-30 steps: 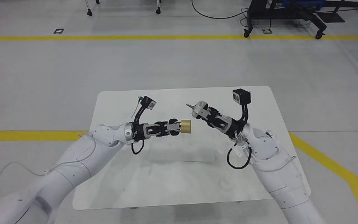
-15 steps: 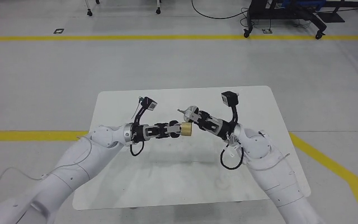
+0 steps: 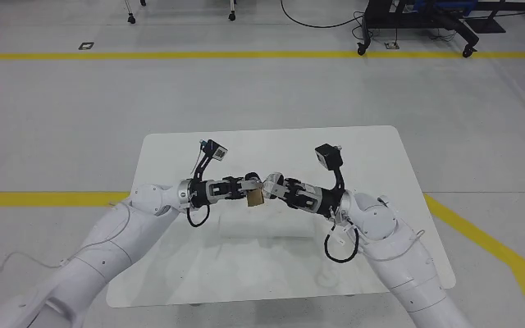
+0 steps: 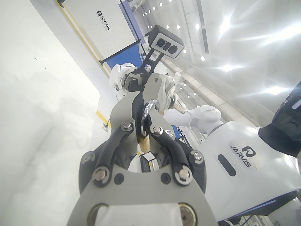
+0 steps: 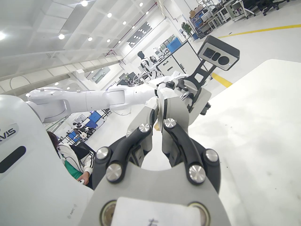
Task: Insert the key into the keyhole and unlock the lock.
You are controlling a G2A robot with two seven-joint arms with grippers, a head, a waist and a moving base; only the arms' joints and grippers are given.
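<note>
left gripper [image 3: 247, 186] clamping the lock [image 3: 255, 196] by its shackle [image 4: 150, 105], raised over mid-table [image 3: 361, 156], likely presenting the keyhole | right gripper [image 3: 271, 182] pinching narrow just beside the lock; key presumably between the pads, hidden | 2 arms lining up for insertion

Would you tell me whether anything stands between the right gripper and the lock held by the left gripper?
Nothing visible does: the right gripper is right at the lock in the left gripper, above the table. The keyhole itself is hidden.
</note>
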